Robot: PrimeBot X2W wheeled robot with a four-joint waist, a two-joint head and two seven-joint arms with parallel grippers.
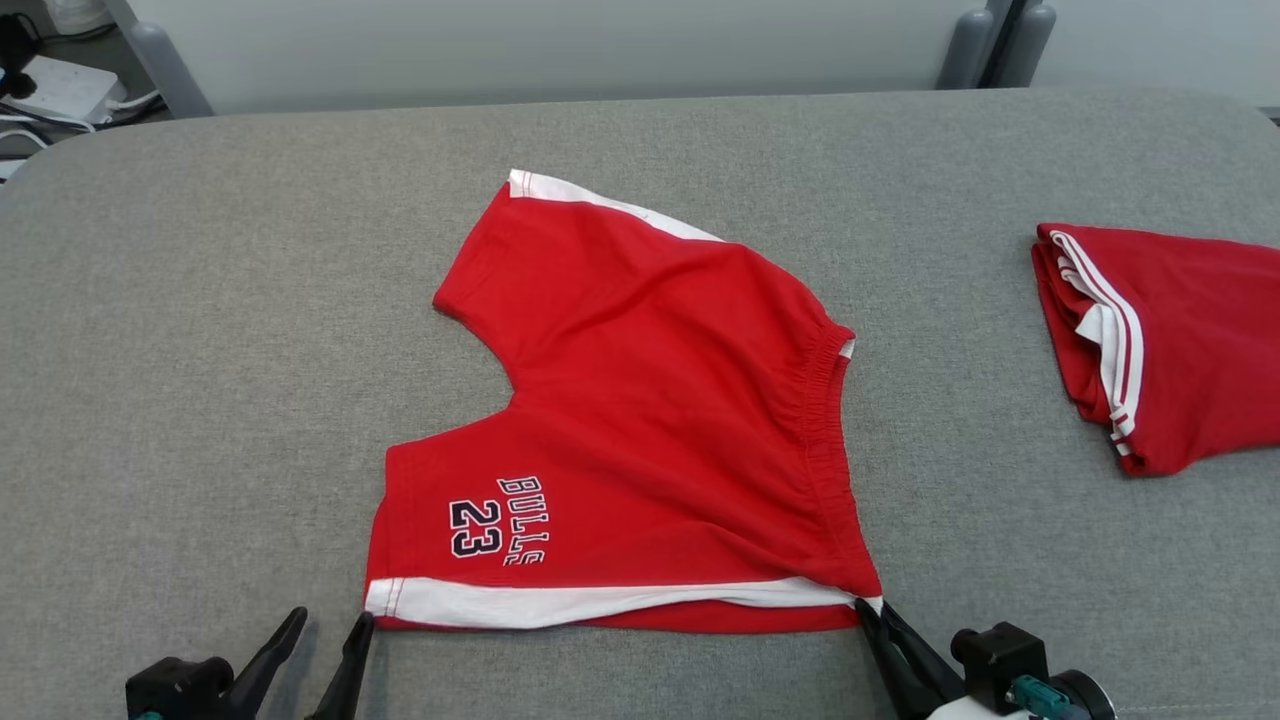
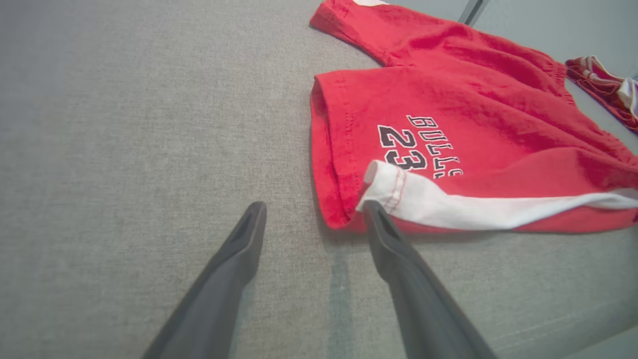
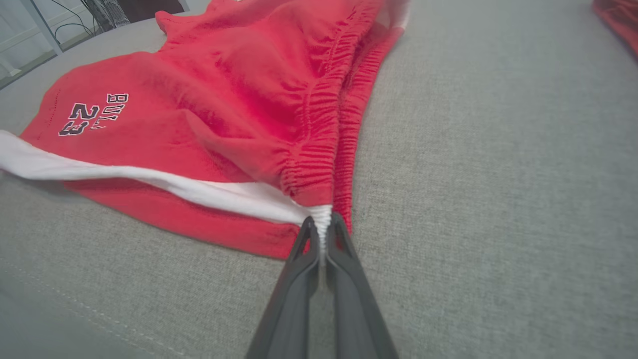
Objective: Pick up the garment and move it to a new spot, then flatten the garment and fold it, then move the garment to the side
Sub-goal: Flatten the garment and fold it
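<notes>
The garment (image 1: 640, 400) is a pair of red shorts with white side stripes and "BULLS 23" print, spread on the grey table with its waistband to the right. My right gripper (image 1: 872, 612) is shut on the garment's near waistband corner; in the right wrist view the right gripper (image 3: 321, 225) pinches the white stripe end of the garment (image 3: 239, 109). My left gripper (image 1: 330, 622) stands open at the near leg-hem corner. In the left wrist view the left gripper (image 2: 313, 208) has one fingertip touching the white hem of the garment (image 2: 448, 109), with nothing between its fingers.
A second red garment (image 1: 1170, 340) with white stripes lies folded at the table's right edge, also seen as a red bundle (image 2: 605, 87) in the left wrist view. The grey padded table (image 1: 200, 350) stretches wide to the left. Cables and a white box (image 1: 60, 90) sit beyond the far left corner.
</notes>
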